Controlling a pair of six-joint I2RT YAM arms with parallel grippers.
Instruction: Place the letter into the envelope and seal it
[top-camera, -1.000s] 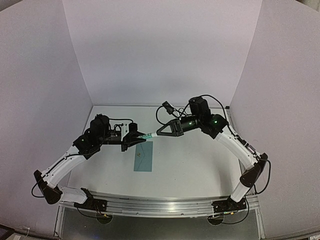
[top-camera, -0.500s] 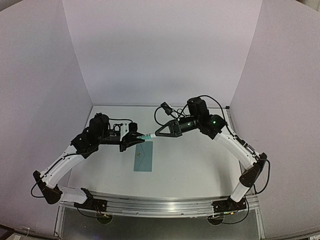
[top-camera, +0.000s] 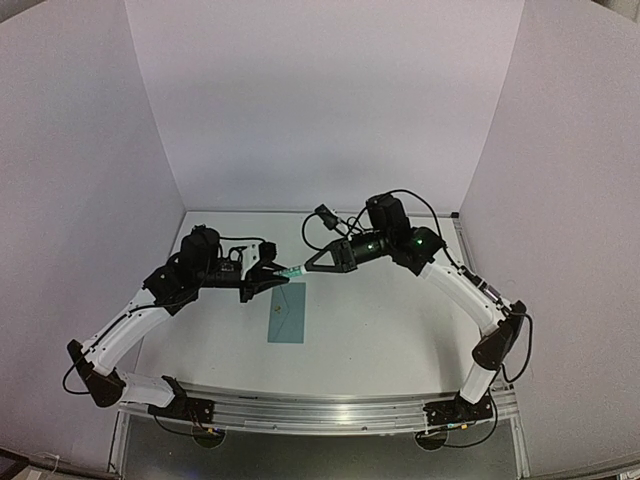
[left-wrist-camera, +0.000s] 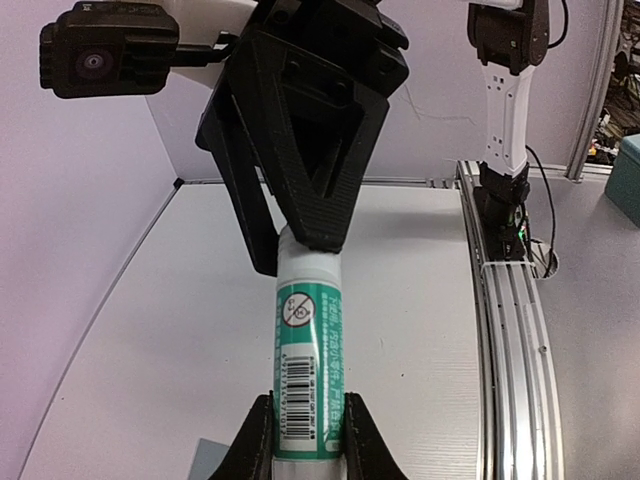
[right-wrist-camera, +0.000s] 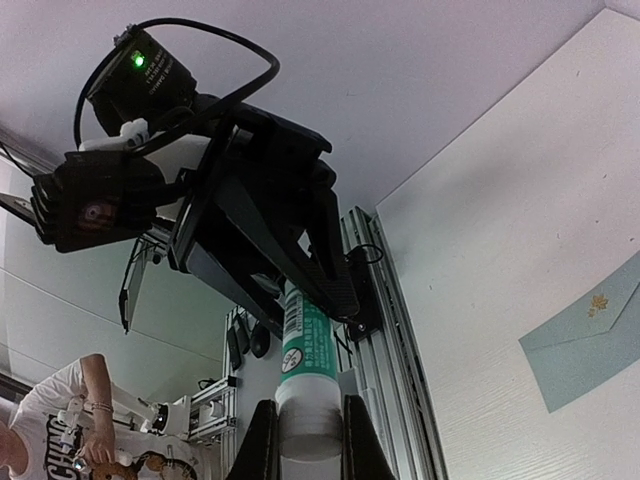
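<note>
Both claws grip one glue stick (top-camera: 293, 271) held level in the air. Left claw (top-camera: 272, 277) is narrow, clamped on its green-labelled body. Right claw (top-camera: 308, 268) is narrow, clamped on the white cap end. Teal envelope (top-camera: 288, 313) lies flat on the tabletop (top-camera: 400, 330), just below the stick.

Both arms bend inward, wrists facing each other. The left gripper (top-camera: 270, 274) and right gripper (top-camera: 310, 267) each clamp an opposite end of one glue stick (top-camera: 291, 271).
</note>
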